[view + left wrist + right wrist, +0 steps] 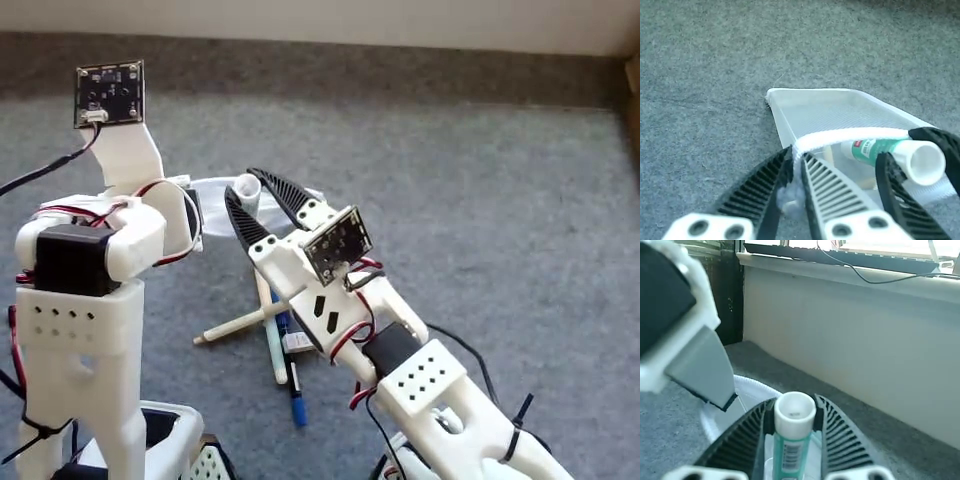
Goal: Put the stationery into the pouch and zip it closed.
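The translucent white mesh pouch (840, 107) hangs from my left gripper, well above the grey carpet-like table cover (500, 200), with its mouth turned toward my two arms and its thick white rim (850, 134) lifted. My left gripper (796, 156) is clamped on that rim, both ribbed black jaws pressed together with the edge pinched between them, holding the mouth up. My right gripper (794, 401) grips a white glue stick with a green label (791, 440). Its jaws sit against the tube on either side, and the tube's round white end points up toward my wrist camera. Seen from my left wrist, the tube lies tilted at the pouch's mouth with its labelled part under the raised rim; I cannot tell how far in it reaches. From above, my right gripper sits just beside my left arm, over the pouch. Under my right arm, apart from the pouch, other stationery lies loose on the cover: a pale wooden pencil (240, 323) lying crosswise over a white pen (275, 350), and a blue pen (293, 385) alongside.
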Robot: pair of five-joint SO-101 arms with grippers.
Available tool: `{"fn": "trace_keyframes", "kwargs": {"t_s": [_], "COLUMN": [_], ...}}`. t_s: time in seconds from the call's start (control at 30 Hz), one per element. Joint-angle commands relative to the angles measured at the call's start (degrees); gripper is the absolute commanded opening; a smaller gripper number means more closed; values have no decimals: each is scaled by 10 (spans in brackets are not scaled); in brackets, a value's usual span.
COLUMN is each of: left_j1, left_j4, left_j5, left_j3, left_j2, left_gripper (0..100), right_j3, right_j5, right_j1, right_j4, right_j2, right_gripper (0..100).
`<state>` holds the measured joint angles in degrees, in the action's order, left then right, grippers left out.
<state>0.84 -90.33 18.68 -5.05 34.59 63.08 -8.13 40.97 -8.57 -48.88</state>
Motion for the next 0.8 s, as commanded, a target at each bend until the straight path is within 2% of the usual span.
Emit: {"fn": "trace_keyframes", "kwargs": {"t_s": [0.0, 0.17, 0.27, 0.5, 0.63, 0.77], "left_j1": [-8, -8, -8, -8, -8, -8], "left_j4": [14, 14, 14, 17, 24, 24], "left_j5": [4, 4, 4, 4, 4, 4], "left_j3": [14, 14, 14, 0, -7, -7], "left_j2": [-2, -2, -3, 0, 0, 0], "left_gripper": [7, 7, 7, 7, 7, 7], "right_j3": [-36, -60, -82, -185, -219, -224], "right_j5": [-4, -2, 39, 90, 98, 111], "right_j1": [6, 6, 6, 6, 5, 5], "right_j4": [36, 73, 102, 269, 335, 353], "right_j2": [-5, -5, -5, -5, -5, -5], "right_gripper": [61, 94, 96, 100, 166, 193]}}
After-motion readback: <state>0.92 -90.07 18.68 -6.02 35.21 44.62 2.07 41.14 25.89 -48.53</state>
